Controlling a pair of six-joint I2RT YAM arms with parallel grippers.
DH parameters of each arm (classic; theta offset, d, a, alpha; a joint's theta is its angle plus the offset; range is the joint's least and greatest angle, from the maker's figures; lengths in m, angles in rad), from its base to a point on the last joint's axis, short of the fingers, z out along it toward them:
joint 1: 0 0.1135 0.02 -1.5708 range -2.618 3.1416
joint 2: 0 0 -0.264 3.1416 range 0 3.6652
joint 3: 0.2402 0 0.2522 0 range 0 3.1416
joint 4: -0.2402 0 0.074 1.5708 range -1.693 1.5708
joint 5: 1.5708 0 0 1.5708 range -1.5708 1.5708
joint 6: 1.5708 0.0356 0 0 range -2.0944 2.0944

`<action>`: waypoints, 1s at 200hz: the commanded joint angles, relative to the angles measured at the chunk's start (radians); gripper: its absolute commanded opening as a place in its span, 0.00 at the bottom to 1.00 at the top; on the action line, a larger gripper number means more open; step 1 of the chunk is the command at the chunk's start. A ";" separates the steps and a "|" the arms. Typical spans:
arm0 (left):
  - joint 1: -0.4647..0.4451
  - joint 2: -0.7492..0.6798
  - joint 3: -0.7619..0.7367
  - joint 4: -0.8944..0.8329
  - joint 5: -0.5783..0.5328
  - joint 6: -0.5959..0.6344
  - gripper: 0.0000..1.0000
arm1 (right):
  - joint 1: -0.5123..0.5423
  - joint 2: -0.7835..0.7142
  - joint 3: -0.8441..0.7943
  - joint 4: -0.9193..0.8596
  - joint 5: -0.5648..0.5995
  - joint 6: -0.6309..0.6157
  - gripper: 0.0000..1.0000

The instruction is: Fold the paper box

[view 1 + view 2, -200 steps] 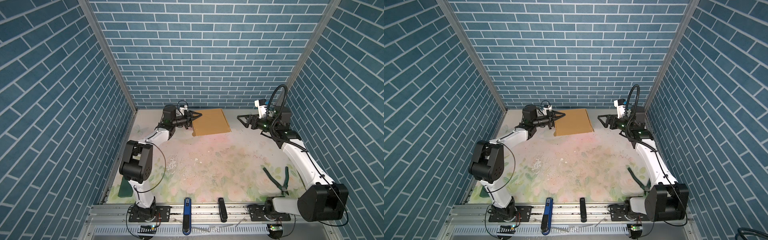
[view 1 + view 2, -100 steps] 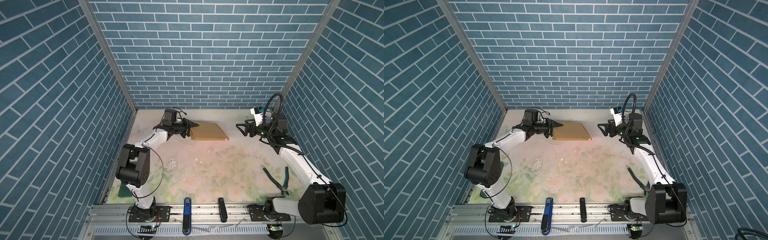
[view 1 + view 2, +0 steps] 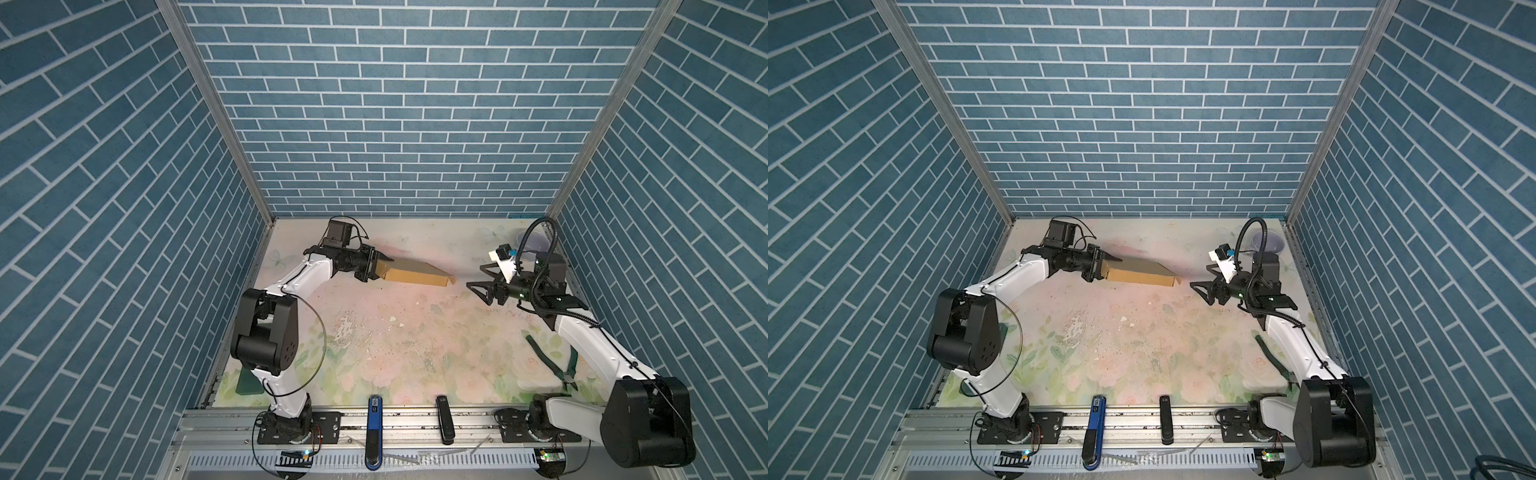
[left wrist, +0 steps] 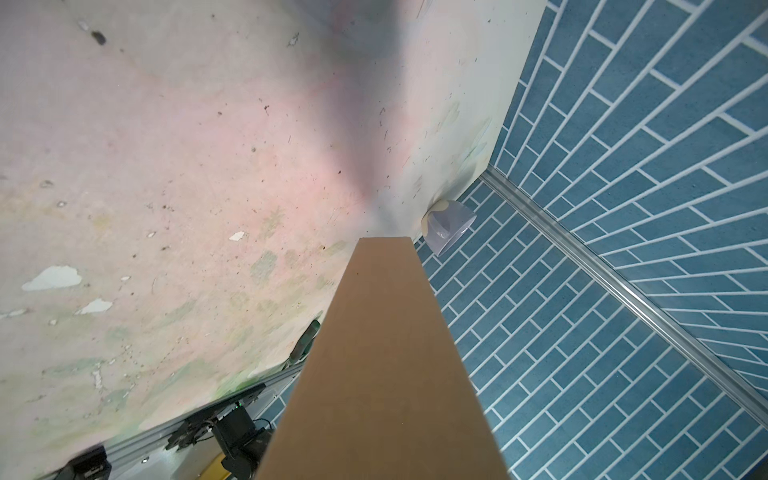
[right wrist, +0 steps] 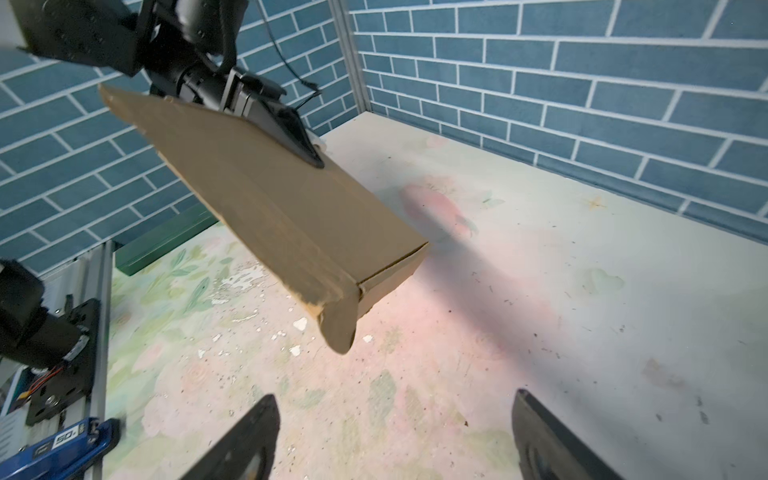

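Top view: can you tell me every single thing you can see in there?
paper box: 1, brown, held up over the table's far side
pliers: 1, green-handled, table's near right
flat block: 1, dark green, near left corner
cup: 1, pale see-through, far right corner
blue tool: 1, blue, front rail
black tool: 1, black, front rail
table: 1, faded flowery, underneath everything
walls: 3, blue brick, around the table
left gripper: 1, black, shut on the paper box
right gripper: 1, black, open, empty

Green-handled pliers point(image 3: 563, 374) near the right edge, pale cup point(image 3: 1273, 243) (translucent) in the far right corner
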 commanded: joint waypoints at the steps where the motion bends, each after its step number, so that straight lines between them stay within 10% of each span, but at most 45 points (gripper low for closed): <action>1: 0.009 0.004 0.080 -0.112 0.035 -0.006 0.32 | 0.035 -0.049 -0.053 0.032 -0.038 -0.123 0.86; 135: 0.023 0.170 0.408 -0.714 0.146 0.356 0.27 | 0.230 0.017 -0.113 0.294 0.101 -0.126 0.83; 200: 0.023 0.180 0.413 -0.729 0.163 0.383 0.27 | 0.309 0.039 -0.124 0.405 0.160 -0.113 0.81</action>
